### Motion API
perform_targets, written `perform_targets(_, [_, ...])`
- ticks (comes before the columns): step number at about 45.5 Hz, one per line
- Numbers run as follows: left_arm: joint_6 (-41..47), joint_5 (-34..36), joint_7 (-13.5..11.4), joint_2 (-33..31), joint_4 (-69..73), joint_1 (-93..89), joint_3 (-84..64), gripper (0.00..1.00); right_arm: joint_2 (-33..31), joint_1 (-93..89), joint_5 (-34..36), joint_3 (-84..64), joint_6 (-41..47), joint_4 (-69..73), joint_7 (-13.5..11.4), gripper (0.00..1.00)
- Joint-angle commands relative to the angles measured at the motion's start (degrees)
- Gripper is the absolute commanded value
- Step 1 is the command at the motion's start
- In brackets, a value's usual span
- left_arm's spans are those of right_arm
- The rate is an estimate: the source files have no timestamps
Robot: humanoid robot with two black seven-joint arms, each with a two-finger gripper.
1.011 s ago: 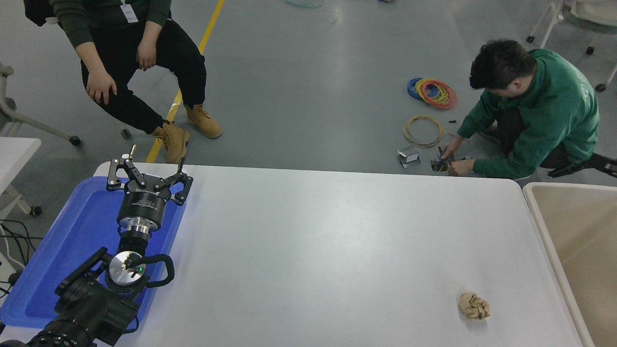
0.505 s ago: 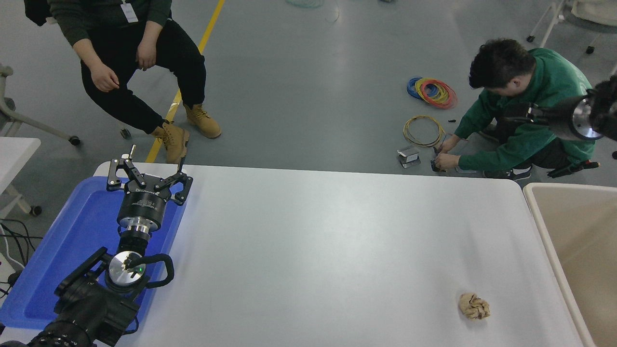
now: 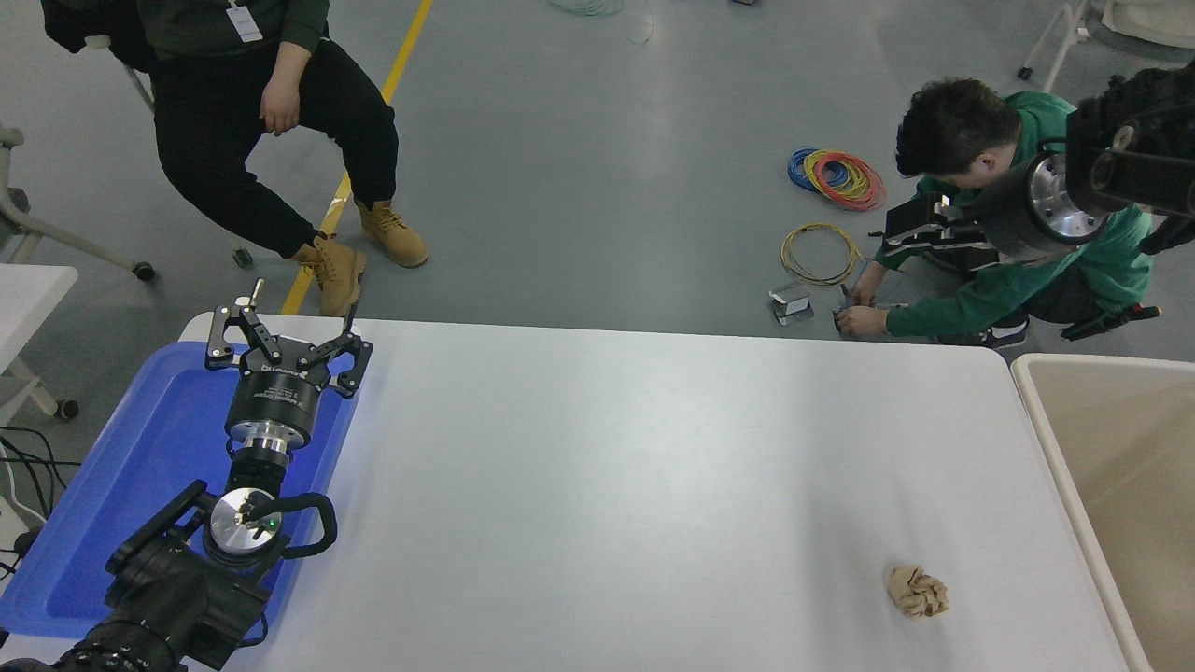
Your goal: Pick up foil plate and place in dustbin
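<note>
Worktop: white, long, mostly bare.
Dustbin: beige with a pale rounded rim, standing at the right end of the worktop; only its left part shows.
Blue tray: flat, on the left end of the worktop, under my left arm.
Foil plate: I cannot find it anywhere in view; whether it lies inside the dustbin is not visible.
My left claw: parked over the far edge of the blue tray, fingers spread wide, holding nothing.
My right claw: high above the floor past the worktop's far right corner, in front of the crouching person's green sleeve, arm reaching in from the right edge. I cannot tell how its fingers stand, and nothing shows in it.
Crouching person: on the floor beyond the worktop, hands at small parts beside coils of coloured wire.
Seated person: at the far left, black trousers, tan boots.
Paper ball: small, crumpled, tan, on the worktop near the front right, near the dustbin yet apart from it.
Change: a second ago my right arm was out of view; half a second ago its claw and wrist showed at the right edge; now it reaches further left. Left claw and paper ball unchanged.
</note>
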Motion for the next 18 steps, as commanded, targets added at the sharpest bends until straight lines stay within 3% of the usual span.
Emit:
perform_targets(1, [0.00, 0.00, 0.00, 0.04, 0.00, 0.00, 0.00, 1.00, -1.39, 4.92, -2.40, -0.28, 7.35, 9.90, 0.01, 1.00])
perform_targets(18, [0.00, 0.00, 0.00, 0.04, 0.00, 0.00, 0.00, 1.00, -1.66, 5.54, -7.58, -0.19, 8.40, 13.61, -0.08, 1.00])
